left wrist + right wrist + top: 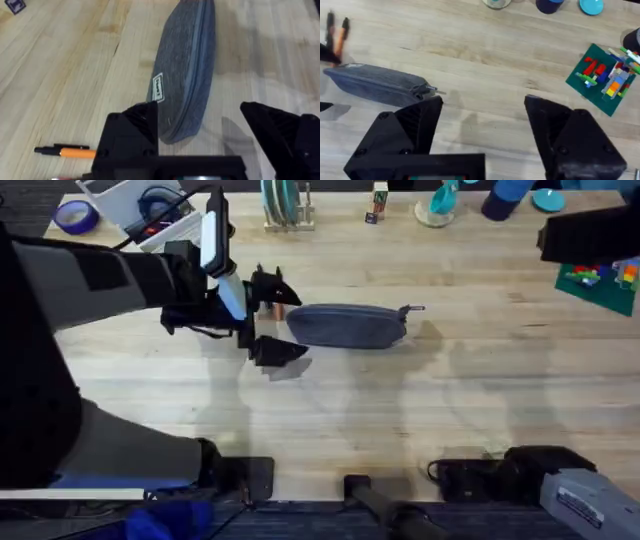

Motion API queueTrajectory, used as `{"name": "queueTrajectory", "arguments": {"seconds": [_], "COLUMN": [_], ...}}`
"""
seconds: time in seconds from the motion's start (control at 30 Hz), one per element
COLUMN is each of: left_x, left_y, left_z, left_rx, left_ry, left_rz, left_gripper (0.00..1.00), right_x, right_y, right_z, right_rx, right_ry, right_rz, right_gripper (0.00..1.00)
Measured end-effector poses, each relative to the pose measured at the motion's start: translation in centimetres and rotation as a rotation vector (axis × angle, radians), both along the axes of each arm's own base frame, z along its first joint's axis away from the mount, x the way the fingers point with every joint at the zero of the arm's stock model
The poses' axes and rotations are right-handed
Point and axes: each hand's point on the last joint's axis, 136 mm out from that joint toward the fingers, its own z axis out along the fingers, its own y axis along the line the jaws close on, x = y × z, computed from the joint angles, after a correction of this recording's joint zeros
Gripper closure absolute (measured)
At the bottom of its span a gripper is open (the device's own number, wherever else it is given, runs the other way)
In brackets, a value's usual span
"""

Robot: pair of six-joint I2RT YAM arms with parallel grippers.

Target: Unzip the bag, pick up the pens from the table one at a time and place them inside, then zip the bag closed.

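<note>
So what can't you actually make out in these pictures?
- Overhead: the pens are mostly hidden behind the left tool; only an orange bit shows.
- Left wrist: the orange pen is partly covered by a finger.
- Right wrist: the pens are too blurred to tell apart.

The bag [185, 70] is matt grey woven cloth; the desk [65, 75] is pale, smooth wood with visible grain; the claw [215, 135] looks matt black plastic.
</note>
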Motion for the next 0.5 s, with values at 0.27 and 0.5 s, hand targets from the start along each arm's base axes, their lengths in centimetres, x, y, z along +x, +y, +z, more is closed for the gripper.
{"name": "queueTrajectory", "arguments": {"seconds": [0.27,0.5], "left_x": [0.18,0.16], "left_y": [-0.41,-0.51], "left_z": [0.83,1.07], "left_rx": [-0.050,-0.066], "left_ry": [-0.019,-0.021], "left_rz": [-0.006,-0.007], "left_gripper": [0.007,0.007], "right_x": [0.00,0.00], "right_y": [0.00,0.00], "right_z": [0.00,0.01], "right_rx": [0.000,0.000], "right_ry": [0.000,0.000], "right_rz": [0.000,0.000], "right_gripper": [0.005,0.005]}}
